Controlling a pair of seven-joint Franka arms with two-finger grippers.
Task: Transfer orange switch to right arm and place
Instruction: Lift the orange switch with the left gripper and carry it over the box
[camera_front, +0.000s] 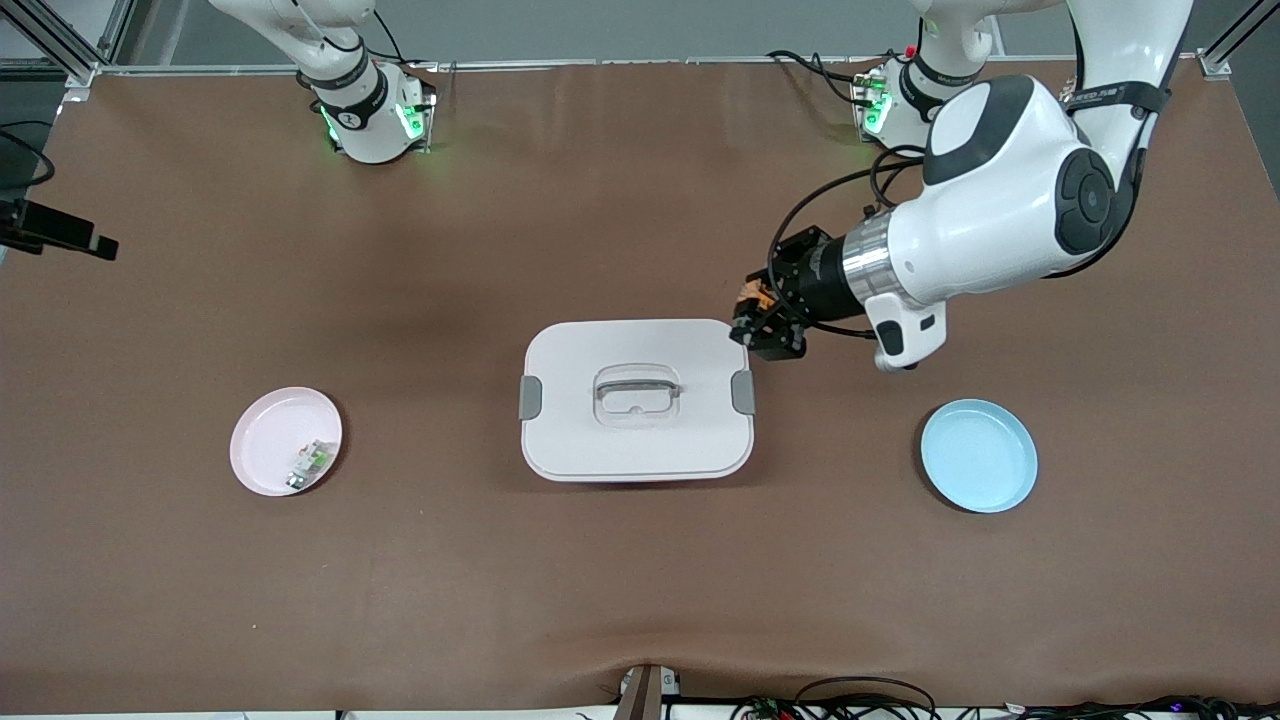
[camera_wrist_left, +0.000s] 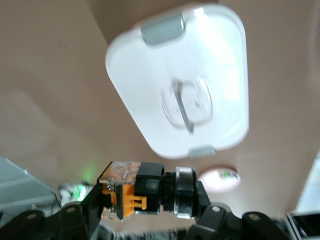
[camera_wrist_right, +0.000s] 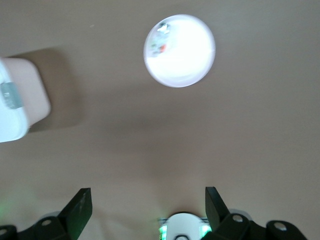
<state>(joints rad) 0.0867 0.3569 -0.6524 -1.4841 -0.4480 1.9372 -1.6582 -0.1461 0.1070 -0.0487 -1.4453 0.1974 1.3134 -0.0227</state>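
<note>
The tiny orange switch (camera_wrist_left: 142, 192), a black barrel with a tan-orange rear block, sits clamped in the left claw (camera_front: 762, 318), held in the air over the corner of the white lidded plastic box (camera_front: 637, 400) toward the left arm's end. The right claw (camera_wrist_right: 147, 210) hangs high, fingers wide and empty, over bare brown tabletop (camera_front: 640, 600) near the pink round plate (camera_front: 285, 441). A good handover, I judge, presents the barrel free above the box, where open room lies between the arms.
</note>
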